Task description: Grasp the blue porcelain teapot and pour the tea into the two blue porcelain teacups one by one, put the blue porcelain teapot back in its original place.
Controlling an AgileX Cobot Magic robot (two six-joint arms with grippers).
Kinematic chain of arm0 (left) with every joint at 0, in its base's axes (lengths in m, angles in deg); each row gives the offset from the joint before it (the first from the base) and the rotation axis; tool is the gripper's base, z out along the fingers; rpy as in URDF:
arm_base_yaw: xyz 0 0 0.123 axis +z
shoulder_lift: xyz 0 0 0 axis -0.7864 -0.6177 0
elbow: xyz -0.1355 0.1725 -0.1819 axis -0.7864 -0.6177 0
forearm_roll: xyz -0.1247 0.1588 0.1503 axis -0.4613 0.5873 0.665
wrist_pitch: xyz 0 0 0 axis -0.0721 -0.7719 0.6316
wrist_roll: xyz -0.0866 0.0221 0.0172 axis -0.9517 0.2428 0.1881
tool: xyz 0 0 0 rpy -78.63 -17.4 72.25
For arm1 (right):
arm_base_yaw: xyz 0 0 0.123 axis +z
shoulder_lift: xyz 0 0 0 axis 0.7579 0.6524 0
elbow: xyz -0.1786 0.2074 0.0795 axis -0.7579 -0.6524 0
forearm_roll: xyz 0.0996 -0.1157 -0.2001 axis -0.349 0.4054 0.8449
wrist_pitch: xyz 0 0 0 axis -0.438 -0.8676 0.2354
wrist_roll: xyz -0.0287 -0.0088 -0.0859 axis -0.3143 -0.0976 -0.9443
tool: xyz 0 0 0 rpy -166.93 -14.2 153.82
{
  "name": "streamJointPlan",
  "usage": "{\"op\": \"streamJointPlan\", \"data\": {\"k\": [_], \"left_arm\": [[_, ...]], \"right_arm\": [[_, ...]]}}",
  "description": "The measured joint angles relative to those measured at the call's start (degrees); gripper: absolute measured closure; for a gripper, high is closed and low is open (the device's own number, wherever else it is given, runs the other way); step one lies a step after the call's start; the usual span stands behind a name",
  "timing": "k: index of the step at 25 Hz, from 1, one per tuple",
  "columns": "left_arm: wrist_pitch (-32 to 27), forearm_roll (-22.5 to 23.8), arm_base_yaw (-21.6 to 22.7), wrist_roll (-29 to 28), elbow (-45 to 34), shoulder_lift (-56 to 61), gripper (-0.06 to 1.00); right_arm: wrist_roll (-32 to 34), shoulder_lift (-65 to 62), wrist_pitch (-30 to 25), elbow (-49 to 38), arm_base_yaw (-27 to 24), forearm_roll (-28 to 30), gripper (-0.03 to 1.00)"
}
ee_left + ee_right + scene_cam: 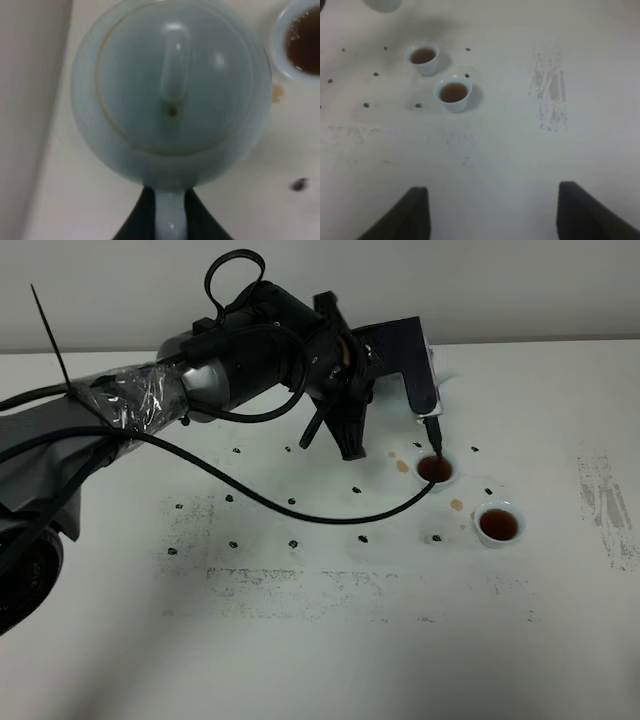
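The blue porcelain teapot (170,90) fills the left wrist view, lid and knob facing the camera. My left gripper (170,220) is shut on its loop handle, one dark finger (142,217) on each side. In the high view my left arm (300,350) reaches across the middle and hides the teapot. The two blue porcelain teacups, one nearer the arm (436,470) and one further right (498,523), both hold brown tea. They also show in the right wrist view as a far cup (424,57) and a near cup (453,92). My right gripper (490,215) is open and holds nothing, well back from the cups.
The white table (320,640) carries small black marks and scuffed grey patches. Two brownish tea spots (402,466) (456,504) lie beside the cups. A black cable (300,505) from the left arm loops over the table to the nearer cup.
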Motion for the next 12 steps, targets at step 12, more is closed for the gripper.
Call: {"op": "streamJointPlan", "data": {"k": [12], "left_arm": [[-5.21,-1.11,1.58,-22.96,-0.58,-0.75,0.9]], "right_arm": [[0.0,0.0,0.0,0.0,0.0,0.0,0.44]]}}
